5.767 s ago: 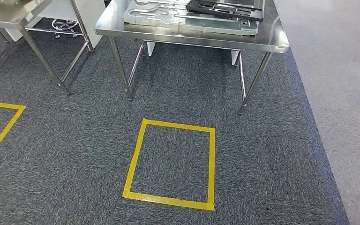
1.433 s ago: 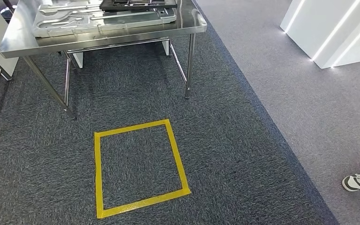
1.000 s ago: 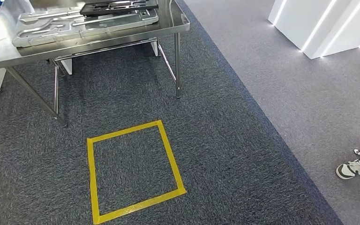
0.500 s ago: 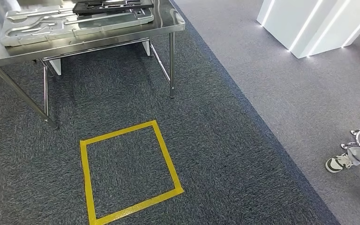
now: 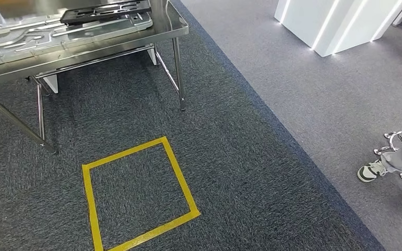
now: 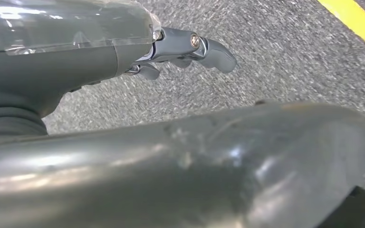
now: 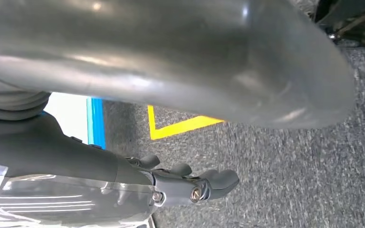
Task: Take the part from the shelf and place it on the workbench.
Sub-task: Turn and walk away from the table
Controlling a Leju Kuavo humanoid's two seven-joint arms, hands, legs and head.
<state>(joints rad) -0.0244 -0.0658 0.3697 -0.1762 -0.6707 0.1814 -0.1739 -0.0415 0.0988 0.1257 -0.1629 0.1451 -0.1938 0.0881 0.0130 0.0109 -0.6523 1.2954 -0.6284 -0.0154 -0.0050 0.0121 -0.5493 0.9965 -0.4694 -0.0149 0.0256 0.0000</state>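
With each robot hand, left (image 6: 185,50) and right (image 7: 190,183), hanging empty, fingers loosely apart, the robot should finish turning from the counter (image 5: 172,29) and find the shelf before reaching.

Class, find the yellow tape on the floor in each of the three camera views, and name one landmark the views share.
Head view: yellow tape forms a square, lower left of centre.
Left wrist view: a yellow strip crosses the upper right corner.
Right wrist view: a yellow corner sits below the arm.
Shared landmark: the dark speckled carpet.

no legible text or labels
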